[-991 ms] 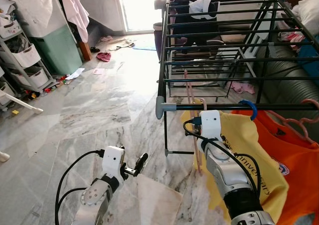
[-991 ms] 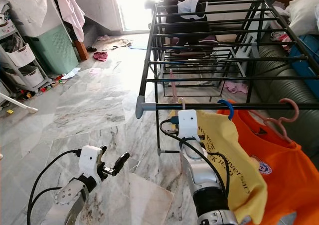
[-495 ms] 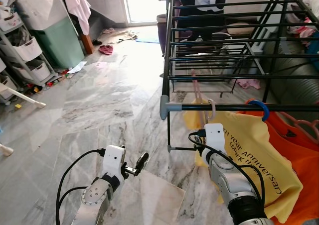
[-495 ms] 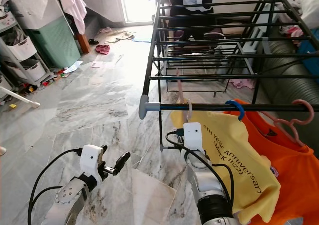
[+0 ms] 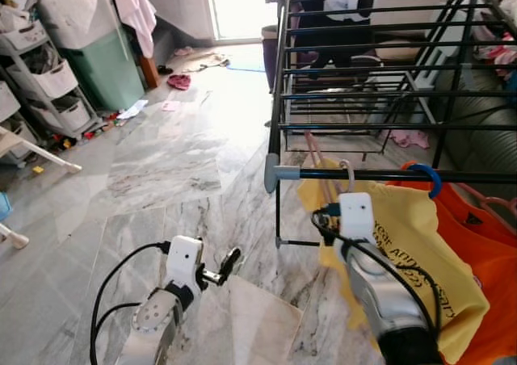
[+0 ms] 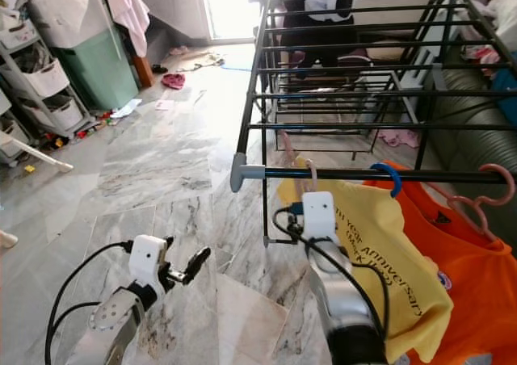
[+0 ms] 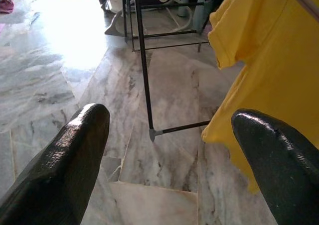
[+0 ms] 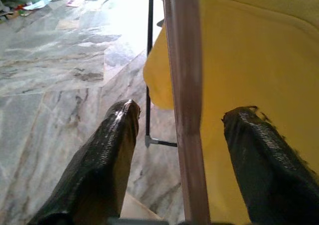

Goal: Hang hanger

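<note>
A yellow T-shirt [image 5: 404, 244] hangs on a pinkish hanger whose hook [image 5: 346, 171] sits over the black front rail [image 5: 388, 174] of the drying rack, near its grey end cap [image 5: 273, 174]. My right arm reaches up under that hook, with its white wrist block [image 5: 356, 215] hiding the fingers. In the right wrist view my right gripper [image 8: 183, 110] is open, and the hanger's pinkish bar [image 8: 185, 75] runs between its fingers without either pressing on it. My left gripper [image 5: 229, 262] is open and holds nothing, low over the marble floor.
An orange shirt [image 6: 477, 276] on a pink hanger [image 6: 477, 189] and a blue hook [image 5: 426, 175] share the rail to the right. Dark clothes [image 5: 339, 10] drape the rack's far end. At the left stand a green bin [image 5: 105, 66] and white drawers [image 5: 48, 82].
The camera has shifted a little. My right wrist sits slightly lower under the rail than a second ago, and the hanger hook stays on the rail. The left arm has not moved.
</note>
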